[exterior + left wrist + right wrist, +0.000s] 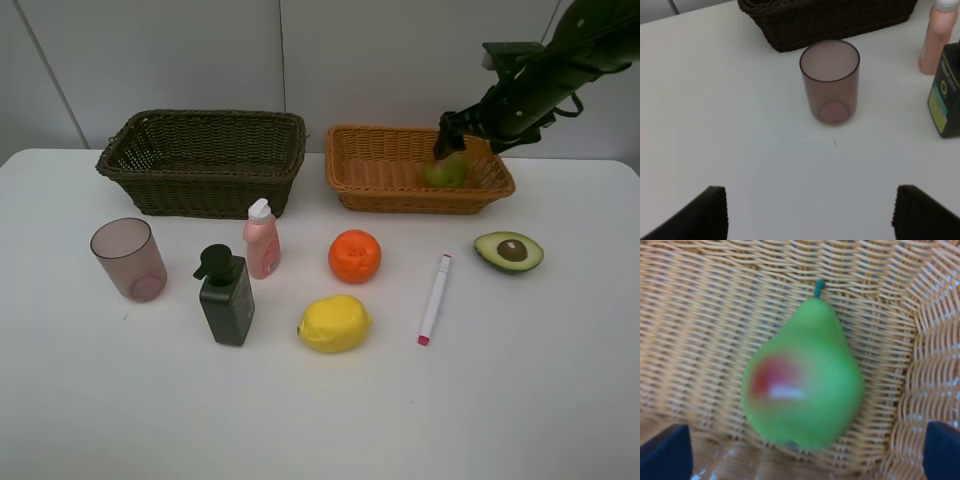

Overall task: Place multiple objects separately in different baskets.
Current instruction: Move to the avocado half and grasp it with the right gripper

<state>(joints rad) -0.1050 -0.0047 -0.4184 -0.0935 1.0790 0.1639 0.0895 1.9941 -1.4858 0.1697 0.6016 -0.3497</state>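
Angling down into the tan basket (400, 200), the right tool (452, 150) gapes wide; green fruit (805, 390) seemingly loose.

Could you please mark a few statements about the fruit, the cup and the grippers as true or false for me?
1. The green pear-shaped fruit lies in the light orange basket. True.
2. The orange is inside a basket. False: it sits on the table, in front of that basket.
3. The right gripper is shut on the fruit. False: its jaws stand open, one on either side of the fruit, not touching it.
4. The pinkish cup stands upright on the table. True.
5. The left gripper holds the cup. False: it is open, and the cup stands apart from it.
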